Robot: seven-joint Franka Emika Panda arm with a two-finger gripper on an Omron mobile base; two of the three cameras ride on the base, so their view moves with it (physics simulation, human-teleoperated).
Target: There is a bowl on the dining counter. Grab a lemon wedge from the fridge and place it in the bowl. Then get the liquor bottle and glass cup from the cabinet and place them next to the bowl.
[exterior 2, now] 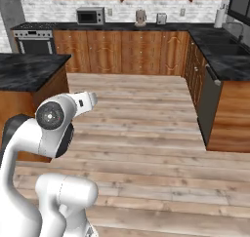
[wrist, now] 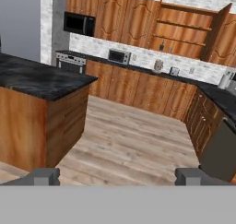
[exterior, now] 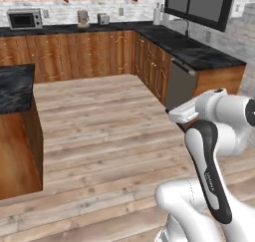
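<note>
My gripper (wrist: 120, 176) is open, its two dark fingertips (wrist: 42, 176) far apart at the bottom of the hand view with nothing between them. It is raised above the wooden floor and faces the far kitchen wall. On that wall an upper cabinet (wrist: 184, 32) stands open, its two doors swung out, one on each side. A small dark item (wrist: 162, 46) sits on its lower shelf, too small to identify. A black-topped island counter (wrist: 37, 75) lies to the left, and the stretch of its top in view is bare.
The island (exterior: 15, 86) is close on the left. An L-shaped black counter (exterior 2: 219, 50) with wooden cabinets and a dishwasher (exterior: 180, 84) lines the back and right. A microwave (exterior 2: 90, 16), an oven (exterior 2: 34, 43) and a toaster (exterior 2: 161, 18) are at the back wall.
</note>
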